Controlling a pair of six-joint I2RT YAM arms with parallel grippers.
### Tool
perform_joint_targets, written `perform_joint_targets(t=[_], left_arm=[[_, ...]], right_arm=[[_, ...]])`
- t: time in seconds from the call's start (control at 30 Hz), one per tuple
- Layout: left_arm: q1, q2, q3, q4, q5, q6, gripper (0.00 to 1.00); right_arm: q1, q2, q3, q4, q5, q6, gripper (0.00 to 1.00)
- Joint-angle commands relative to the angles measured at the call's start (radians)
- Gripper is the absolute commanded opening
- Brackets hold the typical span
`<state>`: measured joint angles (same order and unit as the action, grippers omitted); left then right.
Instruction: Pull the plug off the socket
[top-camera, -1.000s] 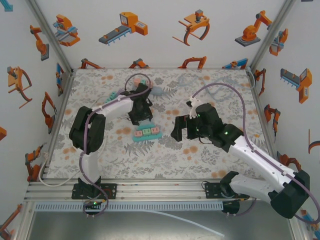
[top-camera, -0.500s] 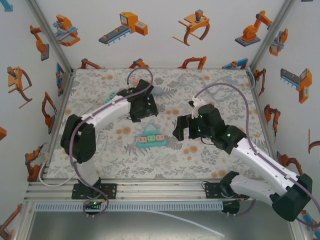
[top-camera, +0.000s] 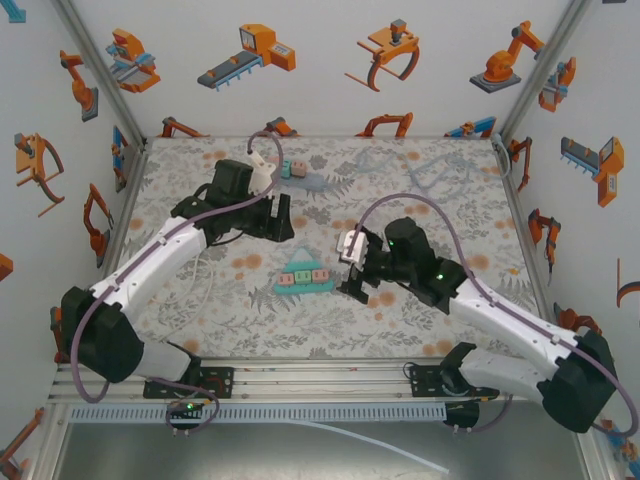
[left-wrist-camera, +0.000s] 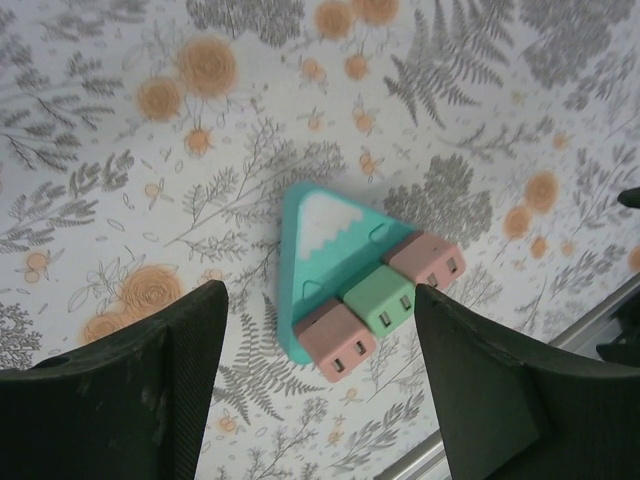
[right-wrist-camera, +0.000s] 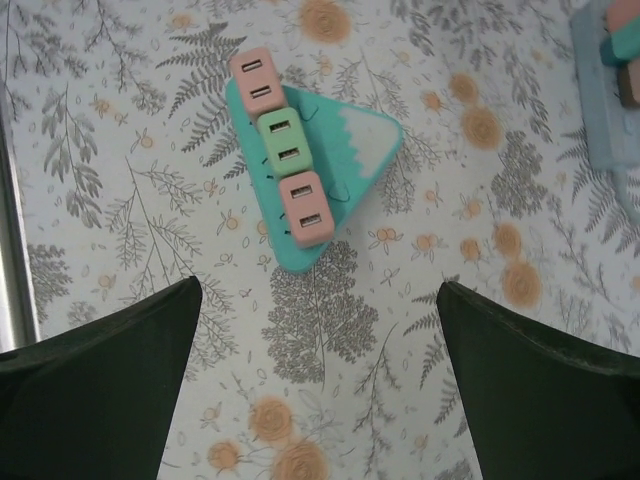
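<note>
The left gripper (top-camera: 280, 215) and right gripper (top-camera: 348, 270) both stand open, holding nothing. The socket (left-wrist-camera: 318, 235) lies flat on the worktop (left-wrist-camera: 120, 180), three plugs (left-wrist-camera: 381, 303) seated along one edge.

The left arm (top-camera: 150, 265) and right arm (top-camera: 510, 322) share one build: white tubular links joined by black joint housings, each bolted to a black base plate (top-camera: 186, 380) at 6 o'clock of the top view. A purple cable (top-camera: 408, 195) loops along each arm. A green indicator lamp (top-camera: 437, 272) shows on the right arm. The fingers (left-wrist-camera: 130, 390) are matte dark wedges.
</note>
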<state>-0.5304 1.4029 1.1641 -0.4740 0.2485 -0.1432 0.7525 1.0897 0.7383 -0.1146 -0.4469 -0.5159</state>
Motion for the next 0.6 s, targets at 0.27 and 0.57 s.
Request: perform_joint_targets(t=[0.27,0.57], left_arm=[[0.046,0.118,-0.085,0.109,0.205,0.057,0.73],[0.033,0.203,-0.118,0.19,0.174,0.012,0.74]], right_arm=[[0.059,0.306,0.074,0.145,-0.05,-0.269,0.64],[0.059,0.441,0.105,0.188,-0.078,-0.215,0.48]])
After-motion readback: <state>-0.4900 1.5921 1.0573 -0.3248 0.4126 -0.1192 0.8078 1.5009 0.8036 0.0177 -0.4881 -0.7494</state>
